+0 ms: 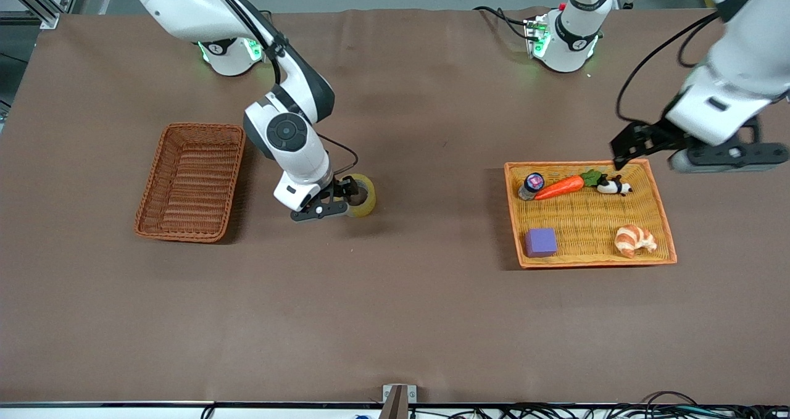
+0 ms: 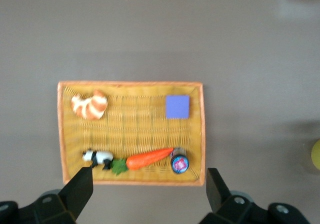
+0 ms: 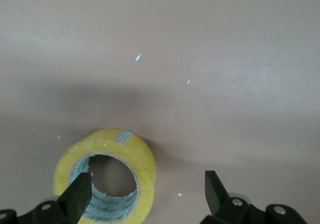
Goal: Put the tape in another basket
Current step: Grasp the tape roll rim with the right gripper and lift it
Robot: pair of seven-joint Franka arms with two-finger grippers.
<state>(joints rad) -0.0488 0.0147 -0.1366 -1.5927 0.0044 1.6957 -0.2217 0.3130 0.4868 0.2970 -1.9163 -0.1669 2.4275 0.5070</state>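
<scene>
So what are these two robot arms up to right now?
The right gripper is at the tape, which lies on the table between the two baskets; its fingers are open, still above the roll, nothing squeezed yet. The dark wicker basket sits toward the right arm's end. The left gripper is moving, open, over the orange tray that holds a toy carrot and croissant.

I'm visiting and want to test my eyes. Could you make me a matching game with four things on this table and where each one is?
Things:
1. tape
2. purple block
3. right end effector
4. left end effector

Places:
A. in the orange-yellow tray, beside the croissant
B. open, above the tray's edge
C. on the bare tablecloth, between the basket and the tray
D. open, above the tape

Pairs: 1-C, 2-A, 3-D, 4-B
</scene>
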